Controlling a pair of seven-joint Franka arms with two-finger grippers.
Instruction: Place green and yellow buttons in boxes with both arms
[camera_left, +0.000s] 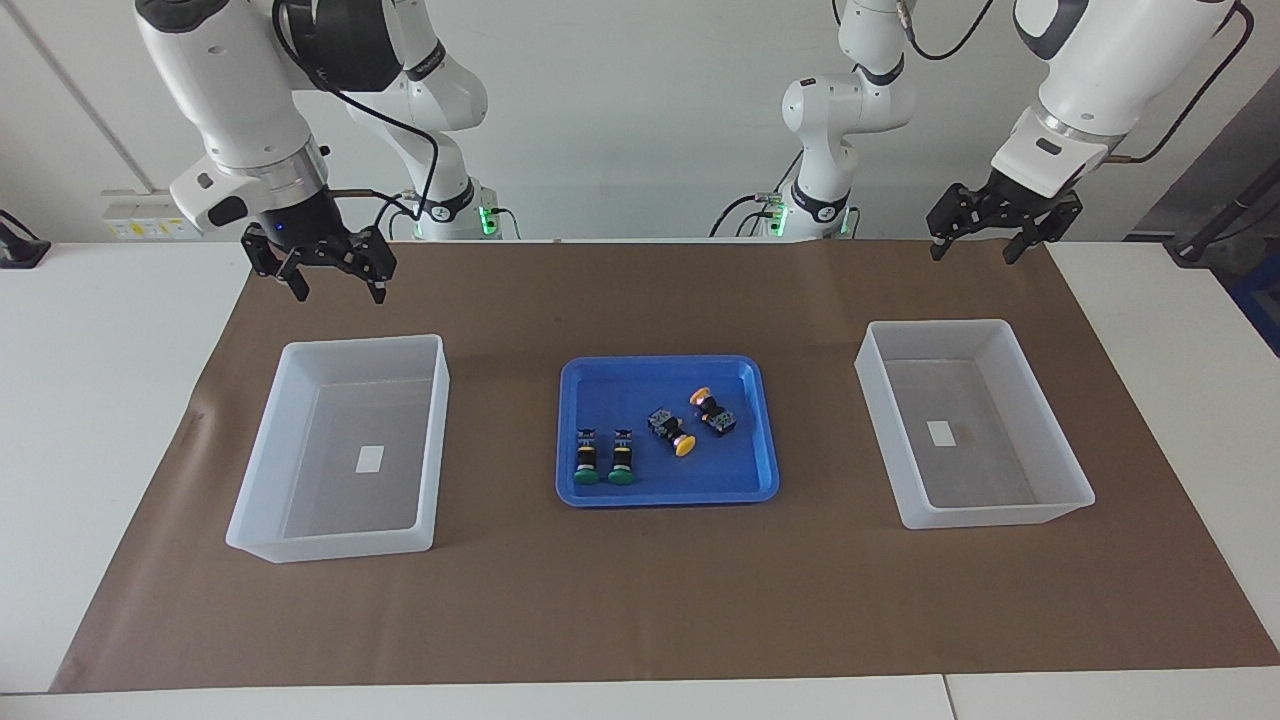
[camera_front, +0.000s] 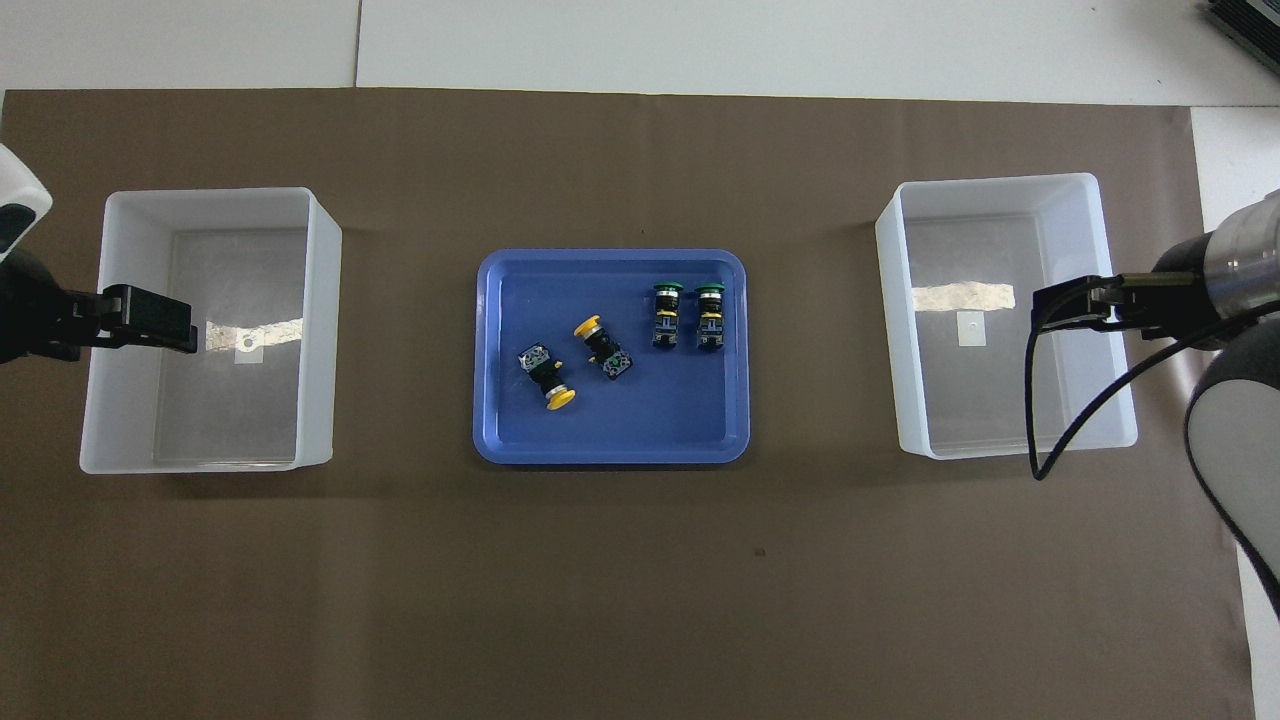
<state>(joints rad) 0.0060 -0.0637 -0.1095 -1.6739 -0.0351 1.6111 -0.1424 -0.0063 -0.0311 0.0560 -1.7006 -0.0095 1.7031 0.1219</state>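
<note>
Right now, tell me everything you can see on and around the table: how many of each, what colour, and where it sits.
Green buttons: two, green caps, lying side by side in the tray, toward the right arm's end.
Yellow buttons: two, yellow caps, lying askew in the tray, toward the left arm's end.
Tray: one, blue, mid-table between the boxes.
Boxes: two, translucent white, one at each arm's end, each holding only a small white label.
Mat: one, brown, covering the table under everything.
Right gripper: black, open, raised by the rim of its end's box nearer the robots.
Left gripper: black, open, likewise at its end's box.
</note>
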